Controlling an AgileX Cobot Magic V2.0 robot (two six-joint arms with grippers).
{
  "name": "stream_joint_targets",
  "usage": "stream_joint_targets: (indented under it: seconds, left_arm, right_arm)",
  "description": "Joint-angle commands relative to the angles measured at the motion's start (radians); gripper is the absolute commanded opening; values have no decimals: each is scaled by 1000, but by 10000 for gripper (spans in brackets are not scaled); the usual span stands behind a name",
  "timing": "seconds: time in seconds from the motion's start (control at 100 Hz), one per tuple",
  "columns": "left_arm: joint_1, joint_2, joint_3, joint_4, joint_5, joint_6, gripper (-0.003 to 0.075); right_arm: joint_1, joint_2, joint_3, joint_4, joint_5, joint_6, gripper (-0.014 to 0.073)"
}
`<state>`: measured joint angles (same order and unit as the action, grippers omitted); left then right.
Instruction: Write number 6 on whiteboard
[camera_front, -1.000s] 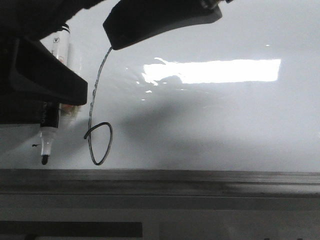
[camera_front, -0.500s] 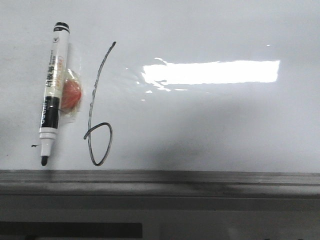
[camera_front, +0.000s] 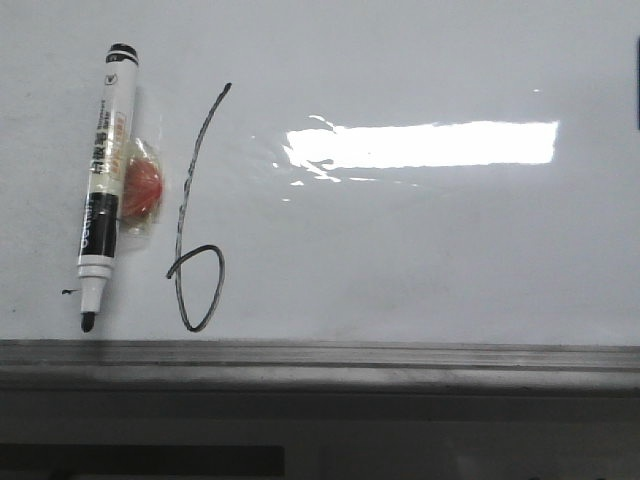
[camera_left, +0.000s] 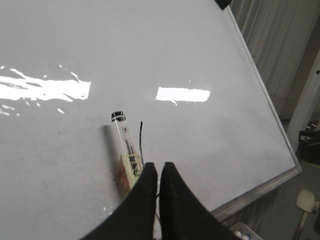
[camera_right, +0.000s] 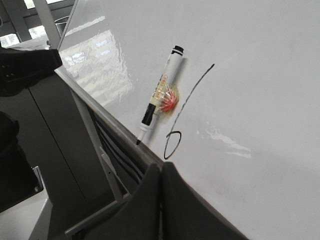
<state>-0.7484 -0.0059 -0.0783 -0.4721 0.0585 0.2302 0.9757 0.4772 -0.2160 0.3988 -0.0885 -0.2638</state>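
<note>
A: Where's the number 6?
B: Left of centre on the whiteboard, just right of the marker; both long axes run near-vertical, loop low by the ledge

A: The grippers?
B: Left gripper nearer, right gripper apart; both pinched closed, empty

A: Changes?
B: A second ago dark arms covered the marker; now they're gone
</note>
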Motion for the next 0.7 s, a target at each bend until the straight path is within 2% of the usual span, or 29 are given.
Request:
stream_joint_targets:
  seconds: [0.0,0.14,0.69]
  left_arm:
    - [1,-25,-2,4,-65,2,-19]
    - [1,-25,13,4,-58,2,-19]
    - [1,-25,28,-4,-85,-2,-19]
  right_arm:
    - [-8,-62,8,-6,-72,-9,-53]
    - [-8,-115,15,-6,-60,-9,-53]
    - [-8,-117,15,-6,-59,-9,-53]
